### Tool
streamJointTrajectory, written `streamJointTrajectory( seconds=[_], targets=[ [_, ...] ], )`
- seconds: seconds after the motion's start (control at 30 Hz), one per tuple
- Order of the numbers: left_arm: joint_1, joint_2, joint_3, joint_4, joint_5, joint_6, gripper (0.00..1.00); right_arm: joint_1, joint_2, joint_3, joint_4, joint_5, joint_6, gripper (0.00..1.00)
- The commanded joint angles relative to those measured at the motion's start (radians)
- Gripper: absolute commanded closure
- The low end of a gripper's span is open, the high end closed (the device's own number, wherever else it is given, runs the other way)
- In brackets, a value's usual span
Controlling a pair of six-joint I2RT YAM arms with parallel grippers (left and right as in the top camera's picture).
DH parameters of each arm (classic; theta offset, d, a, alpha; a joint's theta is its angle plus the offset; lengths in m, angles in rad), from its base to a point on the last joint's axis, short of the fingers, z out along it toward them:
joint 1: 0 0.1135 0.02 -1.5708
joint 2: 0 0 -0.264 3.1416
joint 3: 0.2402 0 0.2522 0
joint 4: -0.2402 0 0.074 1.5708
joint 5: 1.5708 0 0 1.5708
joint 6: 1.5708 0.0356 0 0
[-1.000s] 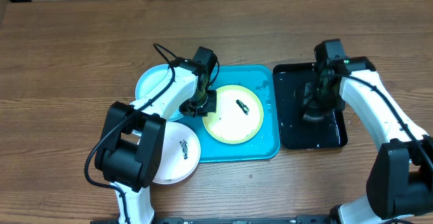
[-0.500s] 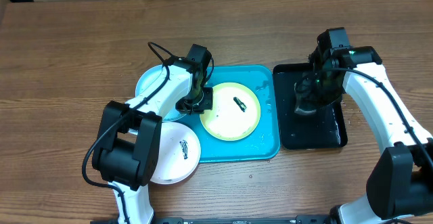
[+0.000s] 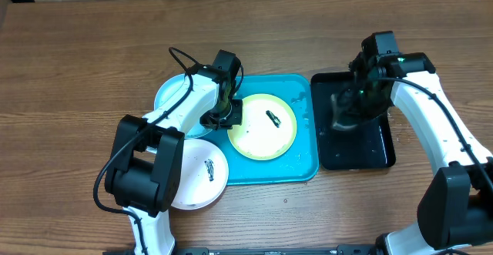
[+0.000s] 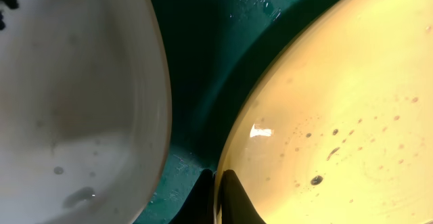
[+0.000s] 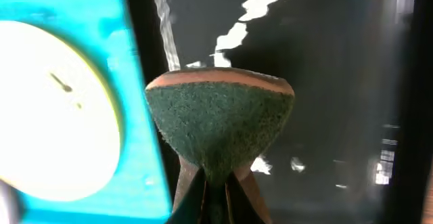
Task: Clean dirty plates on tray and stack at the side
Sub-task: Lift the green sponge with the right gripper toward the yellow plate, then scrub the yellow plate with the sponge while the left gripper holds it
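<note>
The yellow-green plate [image 3: 264, 128] lies on the turquoise tray [image 3: 304, 170]; the left jaws are closed on its left rim, probably to keep it steady. The right jaws pinch a green sponge [image 5: 220, 126] above the black tray [image 3: 370, 151], ready for scrubbing.

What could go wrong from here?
1. The left gripper pinches only the thin rim of the wet-looking yellow-green plate. Scrubbing may make the plate slip or pivot in the tray.
2. The right gripper holds the sponge by its pinched middle, so it may fold under pressure and miss the smear.
</note>
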Motion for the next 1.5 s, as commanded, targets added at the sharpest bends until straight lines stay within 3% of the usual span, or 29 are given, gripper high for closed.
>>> streamJointTrajectory(
  seconds=[0.0,0.07,0.2,0.43,0.63,1.3,1.47],
  targets=[
    [0.005,0.021,-0.009,0.011,-0.014,0.027,0.96,0.005,-0.003,0.060,0.042,-0.312,-0.010,0.96],
    [0.005,0.021,-0.009,0.011,-0.014,0.027,0.96,0.019,-0.003,0.061,0.082,-0.407,-0.012,0.96],
    [0.005,0.021,-0.009,0.011,-0.013,0.027,0.96,0.091,-0.003,0.060,0.129,-0.369,-0.005,0.96],
    [0.000,0.021,-0.009,0.011,0.002,0.015,0.96,0.295,0.014,0.057,0.164,0.097,0.131,0.96],
    [-0.004,0.021,-0.009,0.008,0.012,0.016,0.96,0.394,0.076,0.057,0.233,0.195,0.133,0.96],
    [-0.013,0.021,-0.009,0.004,0.016,0.016,0.96,0.439,0.262,0.057,0.321,0.288,0.103,0.96],
    [-0.013,0.021,-0.009,0.004,0.016,0.015,0.96,0.436,0.337,0.057,0.321,0.282,0.191,0.96]
  ],
)
